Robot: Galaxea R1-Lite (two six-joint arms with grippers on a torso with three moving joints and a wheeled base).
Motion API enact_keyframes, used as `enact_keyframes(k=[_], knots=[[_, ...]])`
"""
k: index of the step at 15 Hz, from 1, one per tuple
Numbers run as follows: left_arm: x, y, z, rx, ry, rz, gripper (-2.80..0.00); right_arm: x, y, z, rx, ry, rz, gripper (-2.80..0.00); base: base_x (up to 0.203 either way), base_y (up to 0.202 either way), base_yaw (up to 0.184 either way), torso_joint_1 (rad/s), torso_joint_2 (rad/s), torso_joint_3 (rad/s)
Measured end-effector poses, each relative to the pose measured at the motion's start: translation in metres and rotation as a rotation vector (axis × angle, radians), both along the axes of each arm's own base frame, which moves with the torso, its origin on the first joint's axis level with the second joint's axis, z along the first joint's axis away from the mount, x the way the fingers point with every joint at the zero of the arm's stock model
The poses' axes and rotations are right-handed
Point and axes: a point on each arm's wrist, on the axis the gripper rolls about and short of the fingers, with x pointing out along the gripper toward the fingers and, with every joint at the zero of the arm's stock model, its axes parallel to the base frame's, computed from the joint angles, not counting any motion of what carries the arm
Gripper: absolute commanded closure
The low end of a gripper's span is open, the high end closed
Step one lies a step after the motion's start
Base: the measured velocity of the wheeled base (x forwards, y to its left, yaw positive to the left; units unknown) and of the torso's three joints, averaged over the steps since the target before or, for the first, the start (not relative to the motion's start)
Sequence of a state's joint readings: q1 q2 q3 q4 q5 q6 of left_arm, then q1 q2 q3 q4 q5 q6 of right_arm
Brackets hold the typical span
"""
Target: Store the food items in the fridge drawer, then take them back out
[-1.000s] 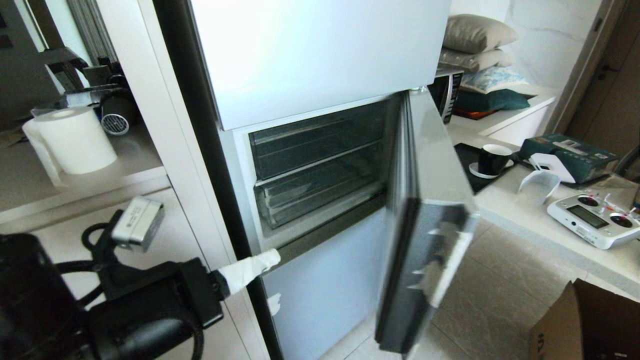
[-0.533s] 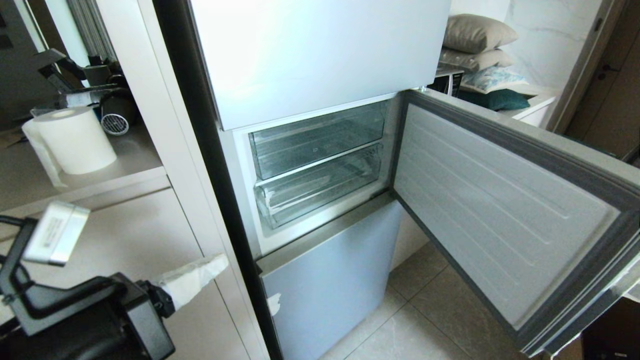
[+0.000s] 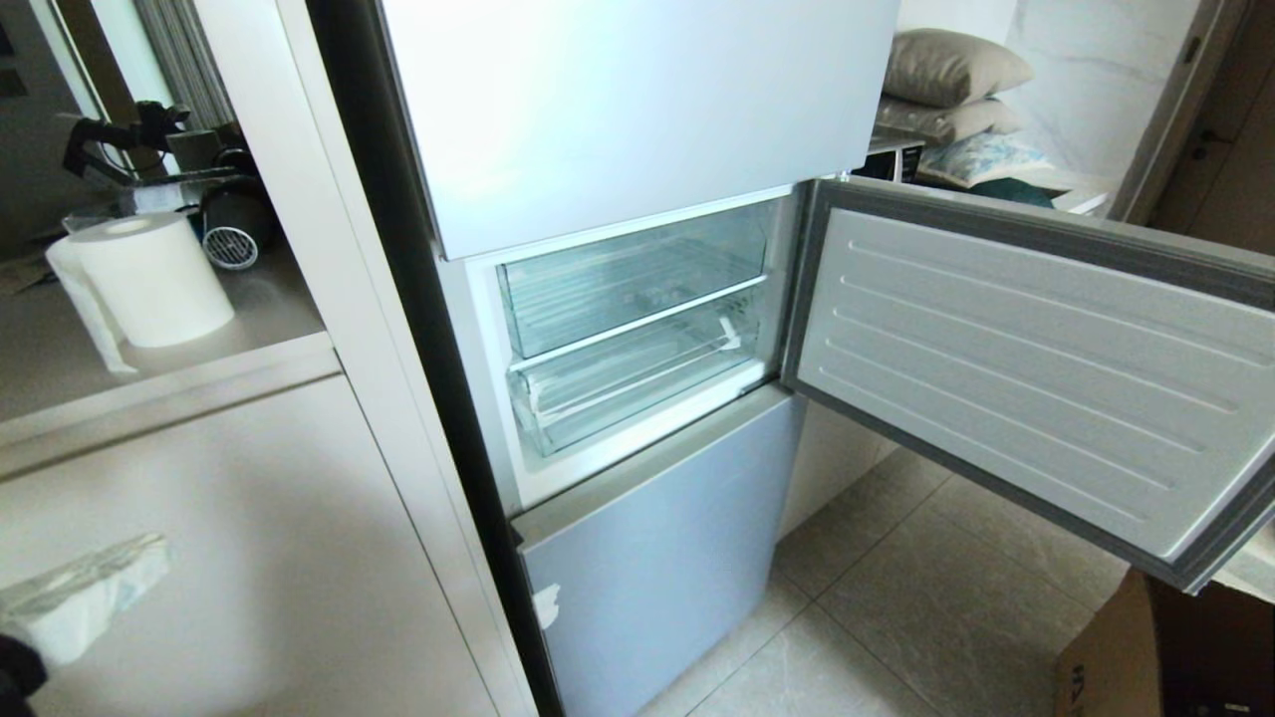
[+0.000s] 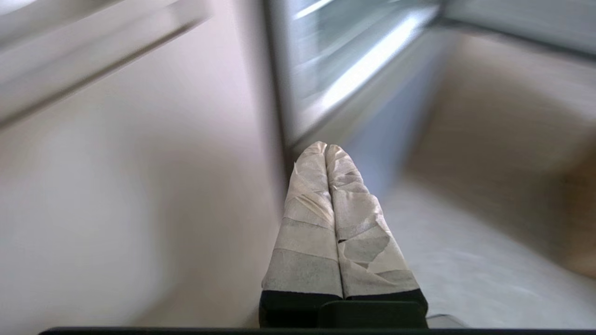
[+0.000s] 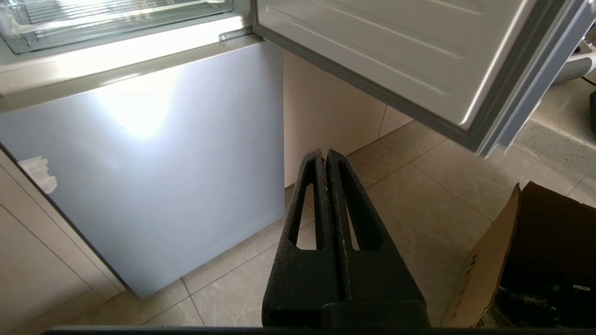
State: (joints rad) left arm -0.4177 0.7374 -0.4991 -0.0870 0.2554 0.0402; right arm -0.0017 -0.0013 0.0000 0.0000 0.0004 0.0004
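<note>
Reaching for the wrong clear bin is the likeliest slip from here, since two of them sit stacked in the lit fridge compartment and look much alike from the head view: the fridge drawer, the lower and shallower one with the thick front lip, lies directly under the upper drawer with its taller plain front. Both are pushed fully in, and both look empty, though reflections on the plastic make that hard to confirm. No food item shows in any view, so where it lies cannot be told. A second hazard is the fridge door, swung wide to the robot's right over the tiled floor; an arm sweeping across could knock it, and a cardboard box on the floor crowds the space beneath it. The left gripper hangs low beside the cabinet front, left of the fridge, its taped fingers pressed together on nothing. The right gripper, parked low facing the bottom fridge door, also has its fingers together and empty.
</note>
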Motion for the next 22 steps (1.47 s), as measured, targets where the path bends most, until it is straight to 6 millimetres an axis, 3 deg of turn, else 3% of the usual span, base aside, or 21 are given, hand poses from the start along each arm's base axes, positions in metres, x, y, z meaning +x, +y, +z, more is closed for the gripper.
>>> enact_keyframes(k=[5, 7, 9, 13, 16, 19, 22], knots=[[-0.034, 0.027, -0.047, 0.020, 0.044, 0.421, 0.00, 0.000, 0.000, 0.000, -0.015, 0.001, 0.002, 0.00, 0.000, 0.000, 0.000, 0.000, 0.00, 0.000], [-0.047, 0.029, -0.069, 0.030, 0.087, 0.483, 0.00, 0.000, 0.000, 0.000, -0.022, 0.000, 0.001, 0.00, 0.000, 0.000, 0.000, 0.000, 0.00, 0.000], [-0.057, 0.027, -0.088, 0.042, 0.109, 0.451, 0.00, 0.000, 0.000, 0.000, -0.016, 0.002, 0.000, 0.00, 0.000, 0.000, 0.000, 0.000, 0.00, 0.000], [-0.066, 0.022, -0.126, 0.019, 0.128, 0.231, 0.00, 0.000, 0.000, 0.001, -0.019, 0.002, 0.002, 0.00, 0.000, 0.000, 0.000, 0.000, 0.00, 0.000], [-0.070, 0.021, -0.137, 0.035, 0.105, 0.121, 0.00, -0.001, 0.000, 0.001, -0.013, 0.008, 0.000, 0.00, 0.000, 0.000, 0.000, 0.000, 0.00, 0.000], [-0.073, 0.020, -0.139, 0.091, 0.052, 0.070, 0.00, -0.001, 0.000, 0.031, 0.025, 0.020, 0.009, 0.00, 0.000, 0.000, 0.000, 0.000, 0.00, 0.000], [-0.080, 0.020, -0.140, 0.124, -0.049, 0.068, 0.00, 0.020, 0.001, 0.070, 0.078, 0.113, 0.043, 0.00, 0.000, 0.000, 0.000, 0.000, 0.00, 0.000]])
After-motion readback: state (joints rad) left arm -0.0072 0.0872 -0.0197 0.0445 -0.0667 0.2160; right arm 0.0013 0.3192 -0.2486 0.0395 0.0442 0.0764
